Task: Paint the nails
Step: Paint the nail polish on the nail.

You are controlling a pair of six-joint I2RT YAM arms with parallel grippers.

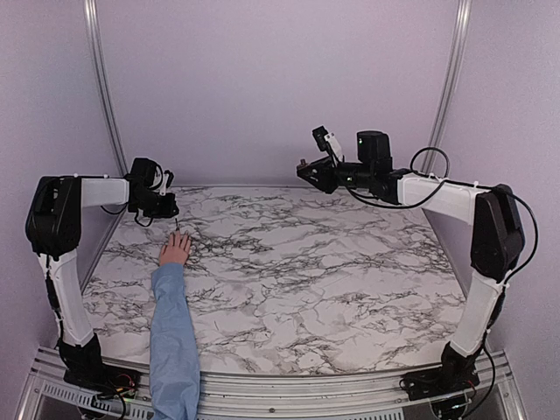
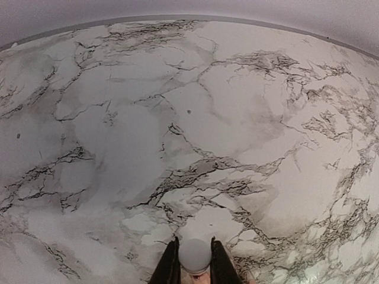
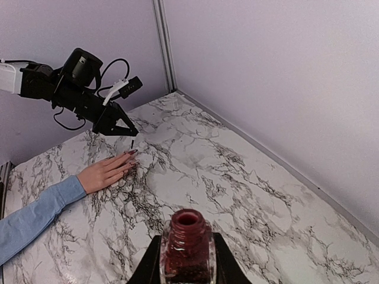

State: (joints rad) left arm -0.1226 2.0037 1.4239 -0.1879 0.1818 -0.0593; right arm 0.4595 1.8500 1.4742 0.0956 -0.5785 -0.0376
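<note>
On the left of the grey-veined white marble counter [image 1: 332, 262], the nails [image 3: 131, 152] of a light-skinned, blue-sleeved hand [image 3: 105, 172] lie flat. My left pincer [image 3: 125, 130] hovers just above, clamping a white-capped brush [image 2: 194, 253]; my right pincer [image 3: 188, 269] grips an open dark-red polish bottle [image 3: 188, 239].

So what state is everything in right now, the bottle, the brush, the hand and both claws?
Nail polish bottle: open, upright.
Right gripper: shut on the nail polish bottle.
Brush cap: off the bottle.
Left gripper: shut on the brush cap.
Brush: pointing down at the fingertips.
Hand: lying flat, palm down.
Nails: at least one looks dark red.
</note>
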